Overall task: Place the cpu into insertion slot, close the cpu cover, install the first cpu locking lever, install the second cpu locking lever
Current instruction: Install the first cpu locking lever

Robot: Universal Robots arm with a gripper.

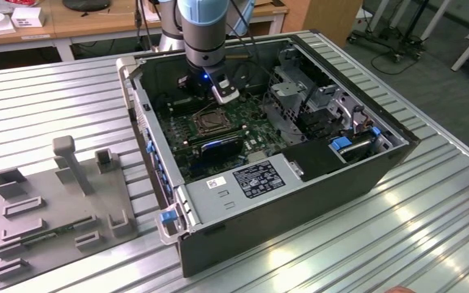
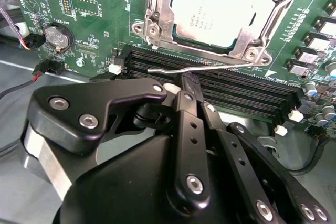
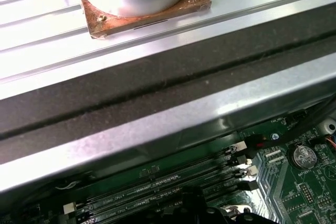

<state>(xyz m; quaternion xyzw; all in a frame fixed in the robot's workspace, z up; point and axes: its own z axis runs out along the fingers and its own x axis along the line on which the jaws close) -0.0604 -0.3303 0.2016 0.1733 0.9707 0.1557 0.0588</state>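
Observation:
In the second wrist view the cpu (image 2: pixel 215 9), tan-silver on top, lies in the insertion slot (image 1: pixel 210 122) on the green board. The cpu cover (image 2: pixel 157 9), a silvery frame, lies down around it. A thin silver locking lever (image 2: pixel 210 66) stretches across the edge of the black memory slots, its bent end free. My gripper (image 2: pixel 188 83) is shut with nothing between its fingers, and its tip is right at that lever. In the exterior view the gripper (image 1: pixel 218 96) hangs inside the open computer case (image 1: pixel 316 201), just behind the slot.
Long black memory slots (image 2: pixel 236 90) run beside the socket, with a coin battery (image 2: pixel 58 35) and cables nearby. The case wall (image 3: pixel 157 124) stands close behind the wrist. A grey fixture tray (image 1: pixel 55 207) lies on the ribbed metal table (image 1: pixel 39 104) at the exterior view's left.

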